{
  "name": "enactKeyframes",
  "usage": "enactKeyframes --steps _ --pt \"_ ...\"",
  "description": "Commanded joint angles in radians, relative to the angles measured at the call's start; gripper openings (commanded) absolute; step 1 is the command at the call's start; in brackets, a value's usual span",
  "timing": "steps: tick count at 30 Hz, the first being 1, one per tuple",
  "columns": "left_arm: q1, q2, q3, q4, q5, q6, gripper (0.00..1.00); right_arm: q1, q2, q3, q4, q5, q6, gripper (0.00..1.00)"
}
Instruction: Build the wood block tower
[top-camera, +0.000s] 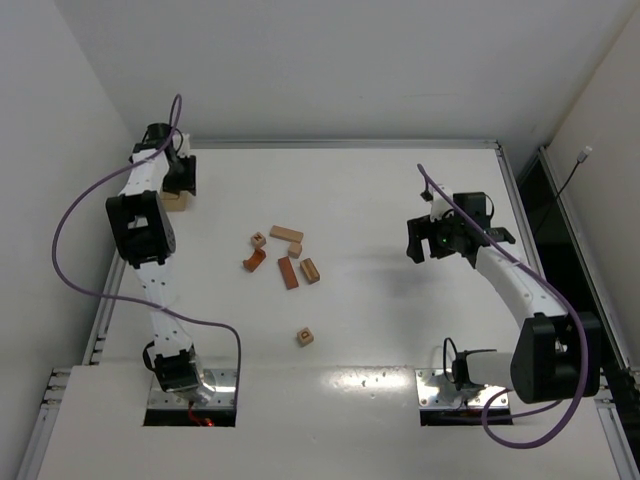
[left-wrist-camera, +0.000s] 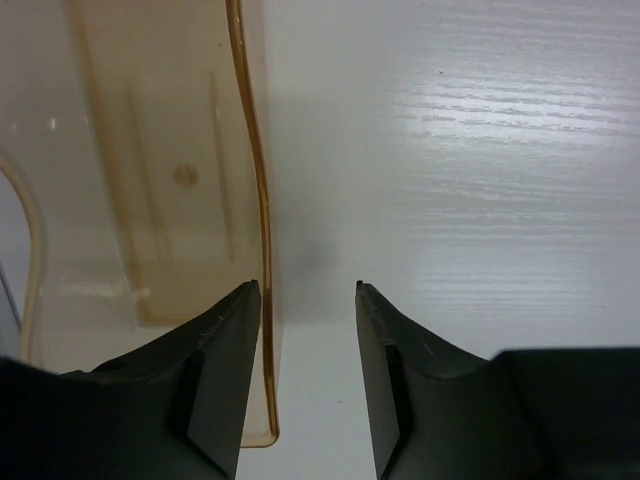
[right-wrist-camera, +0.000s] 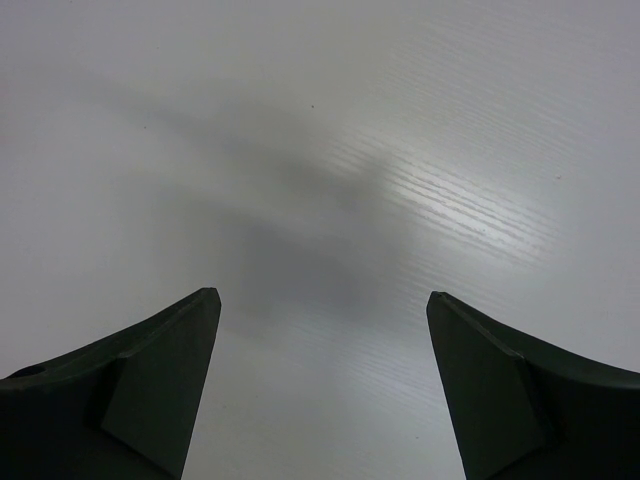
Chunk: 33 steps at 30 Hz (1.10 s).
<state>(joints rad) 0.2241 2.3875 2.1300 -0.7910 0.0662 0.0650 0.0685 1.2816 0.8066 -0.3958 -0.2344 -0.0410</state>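
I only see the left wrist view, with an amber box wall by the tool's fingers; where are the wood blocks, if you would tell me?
Observer: Most wood blocks lie loose in a cluster in the middle of the table, to the right of your left tool.
Operator: Thank you. Is any block apart from it?
Observer: Yes, one cube sits alone, toward the table's near edge.
Operator: And the other arm?
Observer: The right tool hangs open over the table, right of the cluster.
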Motion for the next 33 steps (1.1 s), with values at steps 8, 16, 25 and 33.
enactKeyframes --steps 8,16,25,33 --pt "0.032 -0.422 -0.229 0.297 0.026 -0.175 0.56 0.016 -0.034 0.034 0.044 0.015 -0.007 0.82" --pt "-0.081 -0.623 -0.162 0.204 0.052 -0.065 0.68 0.036 -0.062 0.034 0.044 0.035 -0.039 0.82" --pt "-0.144 -0.824 -0.611 0.133 0.233 -0.048 0.68 0.375 0.062 0.247 -0.046 0.170 -0.319 0.89" --pt "-0.069 -0.938 -0.861 0.216 0.259 -0.108 0.68 0.494 0.393 0.563 -0.015 0.190 -0.402 0.99"
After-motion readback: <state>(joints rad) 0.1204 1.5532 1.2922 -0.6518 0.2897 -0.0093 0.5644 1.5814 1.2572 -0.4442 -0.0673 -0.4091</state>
